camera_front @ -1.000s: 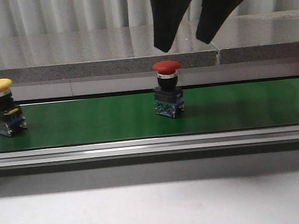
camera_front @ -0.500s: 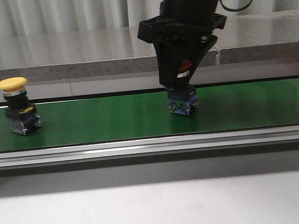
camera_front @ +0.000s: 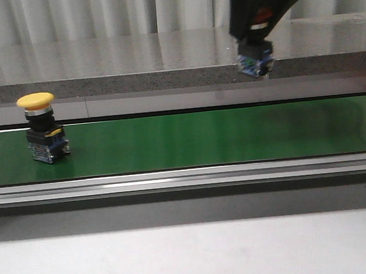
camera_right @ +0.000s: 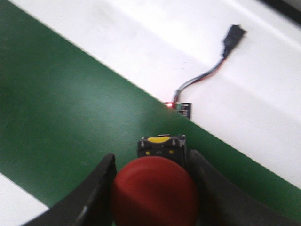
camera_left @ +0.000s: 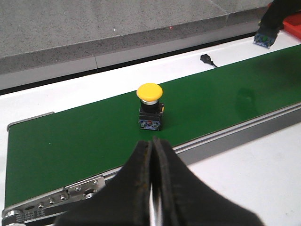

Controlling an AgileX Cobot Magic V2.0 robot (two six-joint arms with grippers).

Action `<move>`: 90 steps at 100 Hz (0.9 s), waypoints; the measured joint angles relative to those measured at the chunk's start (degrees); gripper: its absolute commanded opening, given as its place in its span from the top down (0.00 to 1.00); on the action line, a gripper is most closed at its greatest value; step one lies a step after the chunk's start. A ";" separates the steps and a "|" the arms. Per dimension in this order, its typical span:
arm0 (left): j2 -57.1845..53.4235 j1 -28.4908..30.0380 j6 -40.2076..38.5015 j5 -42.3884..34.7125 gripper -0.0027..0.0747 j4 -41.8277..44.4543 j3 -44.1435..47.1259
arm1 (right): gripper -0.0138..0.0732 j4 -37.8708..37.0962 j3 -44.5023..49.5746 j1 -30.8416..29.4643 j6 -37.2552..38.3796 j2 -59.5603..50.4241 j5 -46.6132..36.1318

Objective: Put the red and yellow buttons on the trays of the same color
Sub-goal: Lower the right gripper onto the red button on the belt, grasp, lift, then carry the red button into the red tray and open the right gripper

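- Right tool (camera_front: 254, 25): pinching the red button (camera_right: 155, 192), one finger on each side of the red cap. In the front view the button's blue-and-black base hangs below the fingers, clear above the green belt (camera_front: 189, 139), in front of the grey ledge (camera_front: 99, 61).
- Held button hangs with its long axis roughly vertical, cap uppermost, slightly tilted.
- In the right wrist view, the belt passes beneath the red button; beyond its far edge lies a small cable with connector (camera_right: 207, 75) on the white surface (camera_right: 155, 37).
- Left tool (camera_left: 153, 179): fingers pressed together, nothing between them. It hovers off the near side of the belt.
- Yellow button (camera_front: 40, 127): stands upright on the belt toward its left end, cap up, well apart from the right tool and untouched.
- Key relation: the yellow button lies straight ahead of the left tool, across the near belt rail (camera_left: 225, 136). The left arm is clearly the nearer one for that pick.
- Judgement: the red button's pick is done, carry to its tray remains. A red edge (camera_left: 292, 23) at the far right may be that tray; too little shows to be sure.
- No yellow tray visible.
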 measured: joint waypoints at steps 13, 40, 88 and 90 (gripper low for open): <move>0.00 0.00 0.00 0.00 0.99 0.00 0.00 | 0.80 0.00 0.00 -6.98 1.47 -2.04 0.00; 0.00 0.00 0.00 0.00 0.99 0.00 0.00 | 0.80 -0.08 0.00 -23.97 4.22 -2.84 -0.26; 0.00 0.00 0.00 0.00 0.99 0.00 0.00 | 0.80 -0.21 -0.09 -42.56 13.24 0.06 -7.26; 0.00 0.00 0.00 0.00 0.99 0.00 0.00 | 0.80 -0.21 -0.21 -42.99 13.42 0.44 -7.38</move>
